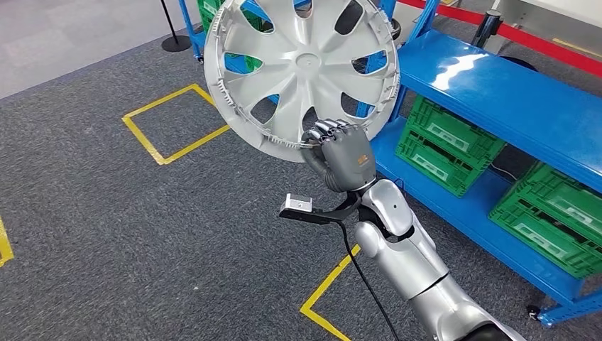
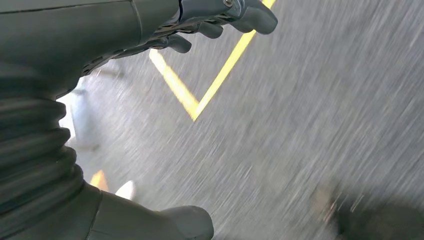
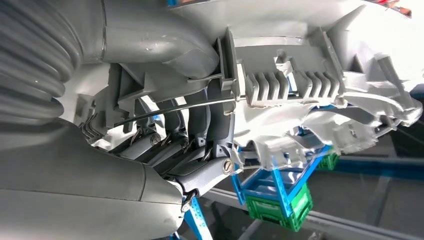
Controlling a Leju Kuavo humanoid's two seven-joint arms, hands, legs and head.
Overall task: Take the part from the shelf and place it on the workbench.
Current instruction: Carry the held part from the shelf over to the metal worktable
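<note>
Right arm fills the near foreground, silver and bent upward, and its right hand (image 1: 346, 155) has the fingers wrapped tight over the lower rim of the hubcap (image 1: 302, 74), holding the big silver disc up in the air with its face toward the camera. From the right wrist camera the fingers (image 3: 210, 125) hook through the ribbed back edge of the hubcap (image 3: 300, 90), thumb pressing from the other side. The blue shelf (image 1: 497, 92) sits off to the right with green crates (image 1: 444, 145) on its lower level, so the part is already clear of it and out over the grey carpet (image 1: 106, 213), yellow floor tape (image 1: 170, 121) on the far left. Left hand (image 2: 215, 22) hangs low over the carpet, fingers loosely apart, nothing in it. No workbench in sight. The risk, I'd say: that's a single edge grip on a wide, light disc, so a quick turn could lever it out of the fingers, or swing the far rim into the shelf frame.
</note>
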